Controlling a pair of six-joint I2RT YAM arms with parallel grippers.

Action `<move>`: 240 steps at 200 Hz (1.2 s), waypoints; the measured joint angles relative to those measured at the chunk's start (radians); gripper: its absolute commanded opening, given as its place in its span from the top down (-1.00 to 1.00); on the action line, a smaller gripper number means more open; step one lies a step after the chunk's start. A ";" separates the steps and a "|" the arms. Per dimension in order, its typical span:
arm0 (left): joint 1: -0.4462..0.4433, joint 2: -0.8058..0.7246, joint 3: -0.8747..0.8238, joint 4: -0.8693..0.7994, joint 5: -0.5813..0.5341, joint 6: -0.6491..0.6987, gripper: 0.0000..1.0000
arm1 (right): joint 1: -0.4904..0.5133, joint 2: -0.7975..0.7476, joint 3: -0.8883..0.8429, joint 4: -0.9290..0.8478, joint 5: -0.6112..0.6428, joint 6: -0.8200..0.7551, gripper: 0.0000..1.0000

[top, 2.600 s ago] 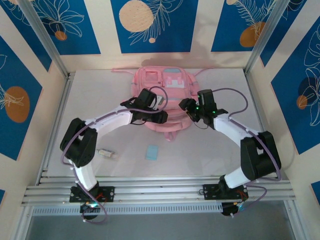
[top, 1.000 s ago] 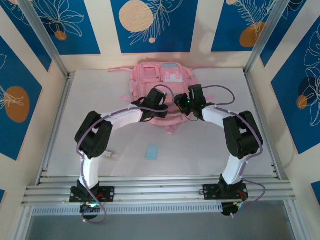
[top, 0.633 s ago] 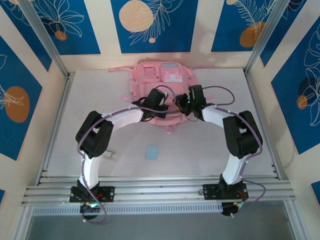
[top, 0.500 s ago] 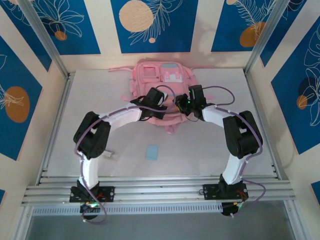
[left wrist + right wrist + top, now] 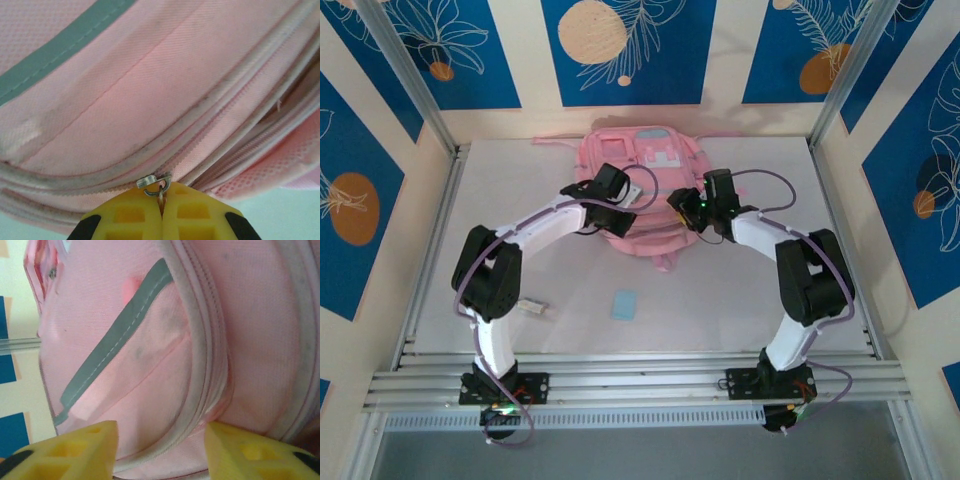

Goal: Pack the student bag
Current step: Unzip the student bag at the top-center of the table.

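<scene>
student bag [image 5: 650,160] lying at 12 o'clock | left gripper [image 5: 161,202] clamping zipper pull [image 5: 154,181] | right gripper [image 5: 160,447] gaping, gripping nothing | pulling along track advised

1. No word, brand, number or sign could be read in any view.
2. The white-and-pink patch [image 5: 665,157] on the front of the student bag [image 5: 645,235], at 12 o'clock on the table, was too small to tell whether it carried letters.
3. The small blue card [image 5: 624,303], at 6 o'clock from the bag, showed no marks that could be made out.
4. The blue wall panels [image 5: 660,60] carried line drawings of leaves and round shapes, not letters.
</scene>
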 measured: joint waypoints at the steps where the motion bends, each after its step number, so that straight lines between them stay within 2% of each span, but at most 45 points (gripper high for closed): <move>1: -0.002 -0.001 0.001 -0.002 0.004 -0.001 1.00 | 0.000 -0.003 -0.001 -0.002 0.000 0.000 -0.16; 46: -0.089 -0.013 0.045 -0.049 0.119 -0.034 1.00 | 0.045 -0.117 -0.076 -0.027 -0.004 0.005 -0.19; 59: -0.109 -0.013 0.058 -0.064 0.137 -0.041 1.00 | 0.057 -0.122 -0.079 -0.032 0.002 0.010 -0.14; 64: -0.113 -0.014 0.059 -0.068 0.139 -0.042 1.00 | 0.057 -0.122 -0.079 -0.037 0.003 0.013 -0.06; 74: -0.115 -0.014 0.059 -0.071 0.144 -0.041 1.00 | 0.057 -0.119 -0.079 -0.048 0.005 0.013 0.31; 85: -0.114 -0.014 0.058 -0.074 0.143 -0.041 1.00 | 0.057 -0.112 -0.079 -0.056 0.009 0.021 0.61; 106: -0.114 -0.015 0.045 -0.071 0.121 -0.040 1.00 | 0.057 -0.094 -0.074 -0.056 0.005 0.029 1.00; 147: -0.098 -0.032 -0.003 -0.070 0.027 -0.036 1.00 | 0.058 -0.094 -0.073 -0.060 0.012 0.011 1.00; 176: -0.018 -0.059 -0.030 -0.081 -0.055 -0.041 1.00 | 0.045 -0.105 -0.076 -0.069 0.011 -0.018 1.00; 196: 0.038 -0.060 -0.036 -0.039 -0.059 -0.046 1.00 | 0.047 -0.109 -0.069 -0.068 -0.005 -0.042 1.00; 215: 0.055 -0.059 -0.039 -0.013 -0.054 -0.062 1.00 | 0.051 -0.109 -0.054 -0.072 -0.016 -0.064 1.00; 227: 0.062 -0.058 -0.039 0.003 -0.050 -0.075 0.77 | 0.053 -0.109 -0.043 -0.077 -0.018 -0.077 1.00; 234: 0.066 -0.054 -0.038 0.014 -0.049 -0.082 0.54 | 0.053 -0.108 -0.035 -0.080 -0.019 -0.086 0.96; 240: 0.070 -0.048 -0.034 0.020 -0.055 -0.098 0.30 | 0.054 -0.107 -0.029 -0.087 -0.018 -0.093 0.85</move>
